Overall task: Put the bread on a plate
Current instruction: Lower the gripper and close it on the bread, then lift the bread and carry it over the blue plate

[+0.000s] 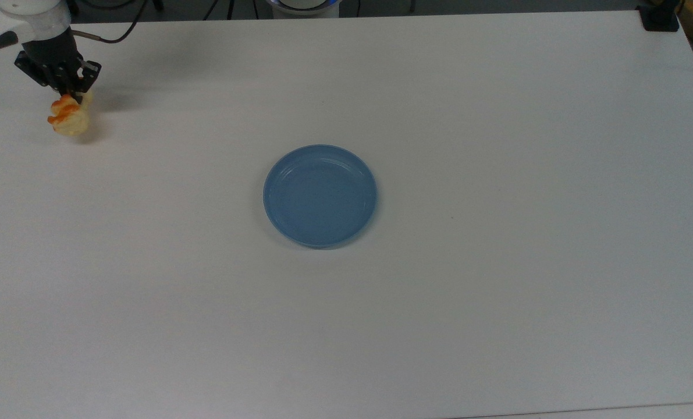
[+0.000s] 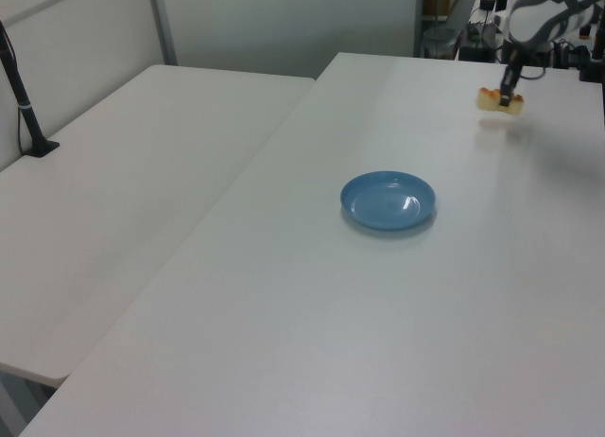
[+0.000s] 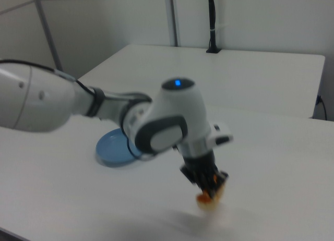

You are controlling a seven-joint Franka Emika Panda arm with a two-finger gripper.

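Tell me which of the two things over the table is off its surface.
The bread, held in the pincer, hangs above its own shadow. The blue plate lies flat on the table.

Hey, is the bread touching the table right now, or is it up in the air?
Apart. In the left view the bread, clamped in the gripper, hangs above its own shadow on the table, with bare tabletop between them.
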